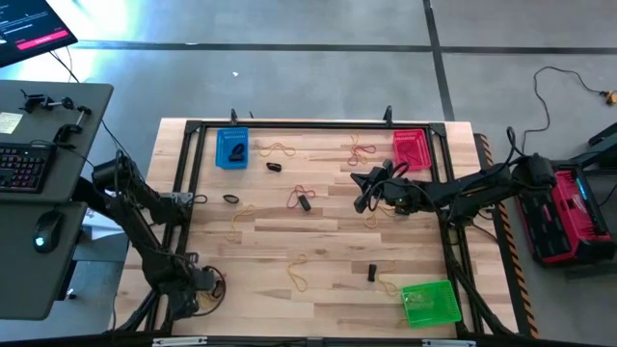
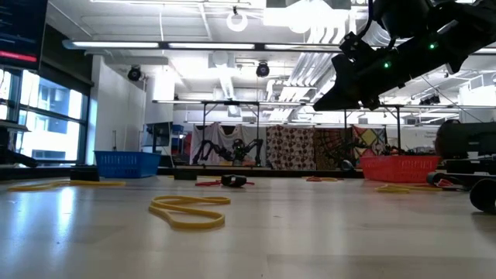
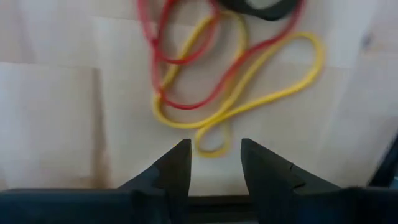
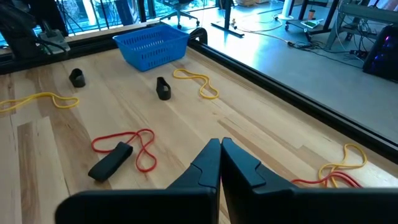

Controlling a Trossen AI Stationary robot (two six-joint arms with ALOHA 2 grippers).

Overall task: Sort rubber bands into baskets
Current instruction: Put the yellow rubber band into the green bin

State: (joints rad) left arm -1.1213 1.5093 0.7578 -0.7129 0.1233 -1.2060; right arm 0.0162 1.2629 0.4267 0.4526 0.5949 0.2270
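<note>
Writing: a screen (image 1: 34,29) at the far left corner shows a pink bar; its text is too small to read
Left claw (image 3: 214,149): low over the table's near left corner; fingers apart, holding nothing; a tangle of yellow and red rubber bands (image 3: 230,81) lies just ahead of the tips, with a black band at its far edge
Right claw (image 4: 221,146): raised above the table right of centre, near the red basket (image 1: 411,147); fingers pressed together, empty
Baskets: blue basket (image 1: 231,147) at the far left; red at the far right; green basket (image 1: 431,302) at the near right
Loose bands: yellow, red and black loops scattered across the wooden table (image 1: 328,241)
Surroundings: keyboard (image 1: 21,166) and mouse (image 1: 45,231) on a desk to the left; red and black case (image 1: 569,212) on the floor to the right
</note>
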